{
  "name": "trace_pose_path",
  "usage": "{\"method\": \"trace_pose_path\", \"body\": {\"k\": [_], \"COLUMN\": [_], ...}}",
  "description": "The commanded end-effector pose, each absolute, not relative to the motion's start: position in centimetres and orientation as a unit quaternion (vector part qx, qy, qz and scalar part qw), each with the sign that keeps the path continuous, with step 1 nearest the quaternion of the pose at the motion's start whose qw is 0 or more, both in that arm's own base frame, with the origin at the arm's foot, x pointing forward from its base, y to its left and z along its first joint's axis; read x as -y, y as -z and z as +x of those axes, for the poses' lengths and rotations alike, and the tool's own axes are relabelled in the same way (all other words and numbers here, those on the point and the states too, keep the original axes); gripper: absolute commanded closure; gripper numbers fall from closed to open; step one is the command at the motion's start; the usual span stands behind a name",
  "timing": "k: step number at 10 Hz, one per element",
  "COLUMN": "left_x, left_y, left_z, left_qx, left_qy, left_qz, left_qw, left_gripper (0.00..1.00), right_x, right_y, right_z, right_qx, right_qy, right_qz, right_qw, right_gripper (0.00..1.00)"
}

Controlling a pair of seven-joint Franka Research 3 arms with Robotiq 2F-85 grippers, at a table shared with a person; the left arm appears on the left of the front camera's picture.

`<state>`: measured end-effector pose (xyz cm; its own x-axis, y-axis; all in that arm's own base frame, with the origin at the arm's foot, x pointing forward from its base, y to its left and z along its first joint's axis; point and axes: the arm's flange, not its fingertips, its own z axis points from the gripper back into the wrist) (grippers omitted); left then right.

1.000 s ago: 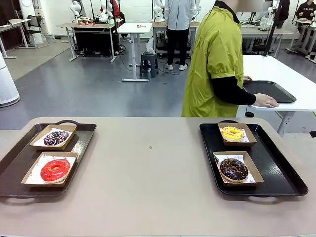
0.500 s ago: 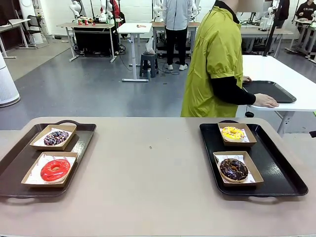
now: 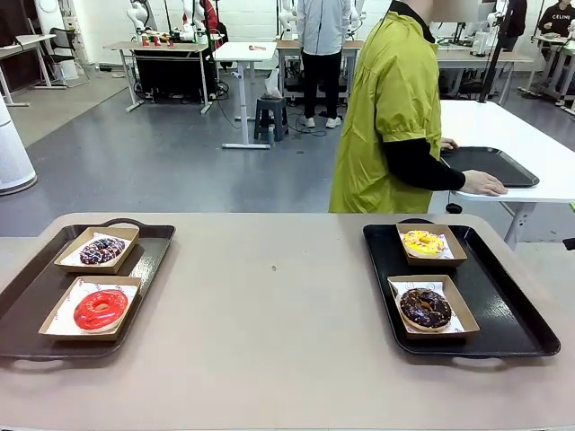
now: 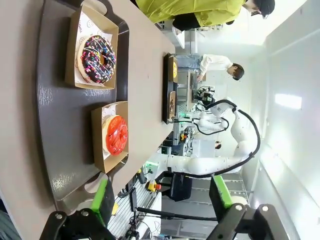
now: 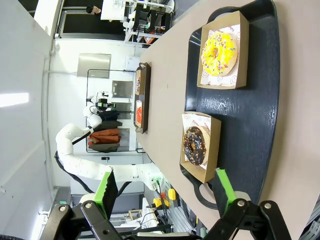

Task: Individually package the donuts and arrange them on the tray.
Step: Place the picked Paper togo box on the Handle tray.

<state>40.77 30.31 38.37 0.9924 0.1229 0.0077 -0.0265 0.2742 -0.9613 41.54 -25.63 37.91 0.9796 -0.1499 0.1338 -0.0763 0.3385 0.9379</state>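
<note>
Four donuts boxed on two dark trays: purple and red lower left, yellow and chocolate lower right. Bare desk between. Person in yellow-green jacket upper right, turned away. Left tool and right tool gaping wide, holding nothing.

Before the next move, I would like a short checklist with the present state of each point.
1. Left tool open and empty: ok.
2. Right tool open and empty: ok.
3. Glossy red ring donut and dark purple flecked donut each in its own brown cardboard box on the left dark tray: ok.
4. Yellow iced donut and dark chocolate sprinkled donut each boxed on the right black tray: ok.
5. Person's hand away from both trays, on a neighbouring white table: ok.
6. Boxes closed: not ok, all four stand open on top.
</note>
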Motion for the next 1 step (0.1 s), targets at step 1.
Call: {"method": "trace_pose_path", "body": {"k": [1], "left_x": [-30.25], "left_y": [-38.61], "left_z": [40.46], "left_qx": [0.040], "left_qy": [-0.048], "left_qz": [-0.593], "left_qw": [0.803], "left_gripper": [0.00], "right_x": [25.55], "right_y": [-37.95], "right_z": [41.29], "right_qx": [0.093], "right_qy": [0.020], "right_qz": [0.572], "right_qw": [0.815], "right_gripper": [0.00]}}
